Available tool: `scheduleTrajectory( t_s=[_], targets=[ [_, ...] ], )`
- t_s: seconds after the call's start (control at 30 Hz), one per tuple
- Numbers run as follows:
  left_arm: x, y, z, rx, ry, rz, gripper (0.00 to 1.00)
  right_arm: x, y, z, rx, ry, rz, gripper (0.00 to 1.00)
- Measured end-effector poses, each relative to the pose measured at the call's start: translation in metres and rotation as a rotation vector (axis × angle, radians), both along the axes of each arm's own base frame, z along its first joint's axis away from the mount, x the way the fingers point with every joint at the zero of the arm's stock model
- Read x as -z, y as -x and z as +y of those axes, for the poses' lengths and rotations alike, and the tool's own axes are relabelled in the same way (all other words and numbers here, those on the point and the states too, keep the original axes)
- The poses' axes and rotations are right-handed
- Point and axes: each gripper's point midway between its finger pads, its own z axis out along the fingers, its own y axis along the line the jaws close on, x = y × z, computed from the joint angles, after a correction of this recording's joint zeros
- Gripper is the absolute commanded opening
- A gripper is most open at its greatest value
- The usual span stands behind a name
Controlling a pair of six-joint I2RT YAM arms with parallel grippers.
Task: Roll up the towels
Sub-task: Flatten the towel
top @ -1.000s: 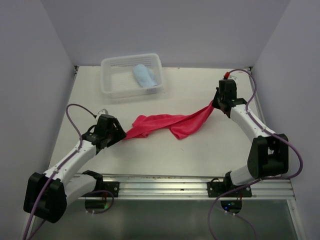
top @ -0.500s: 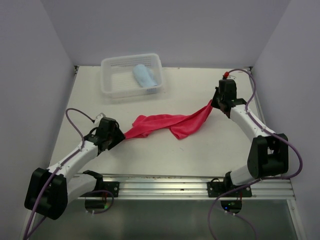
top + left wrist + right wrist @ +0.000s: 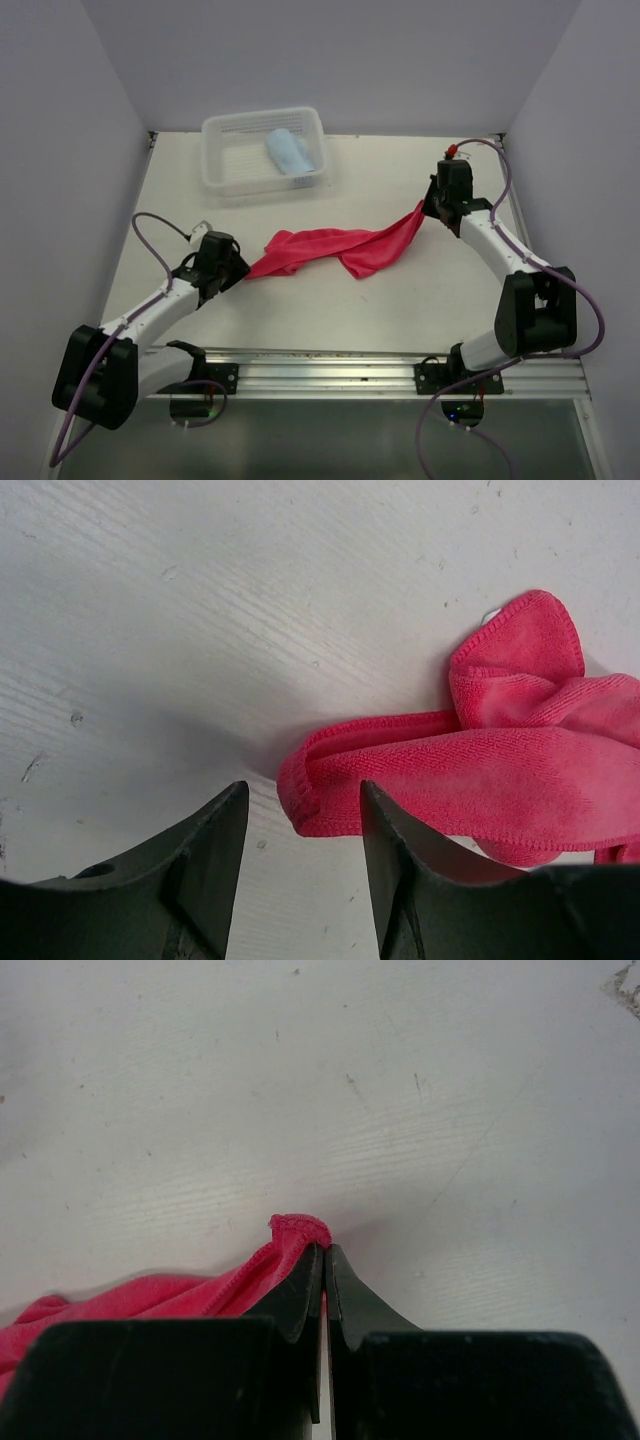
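- Your left pincer point(image 3: 302, 790) has narrowed, still apart at the red towel point(image 3: 340, 247)'s end.
- Your right pincer point(image 3: 324, 1250) stays clamped on its corner.
- Blue towel point(image 3: 290, 152) in basket point(image 3: 225, 180).

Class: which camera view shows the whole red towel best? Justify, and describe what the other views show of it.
Top external: the red towel appears end to end. Left wrist shows only its bunched end; right wrist only the corner pinched in the right claw.
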Motion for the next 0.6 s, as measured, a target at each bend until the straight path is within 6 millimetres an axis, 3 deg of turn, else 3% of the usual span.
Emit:
scheduleTrajectory(
  t_s=[0.2,0.4,0.6],
  targets=[
    [0.007,0.001,0.0,0.002,0.002,0.003,0.34,0.0,0.0,0.0,0.0,0.0,0.0,0.0],
    [0.012,0.001,-0.001,0.003,0.005,0.011,0.0,0.0,0.0,0.0,-0.001,0.0,0.001,0.0],
    [0.013,-0.001,-0.001,0.008,-0.002,0.015,0.0,0.006,0.002,0.005,-0.053,0.003,-0.007,0.0]
  ],
)
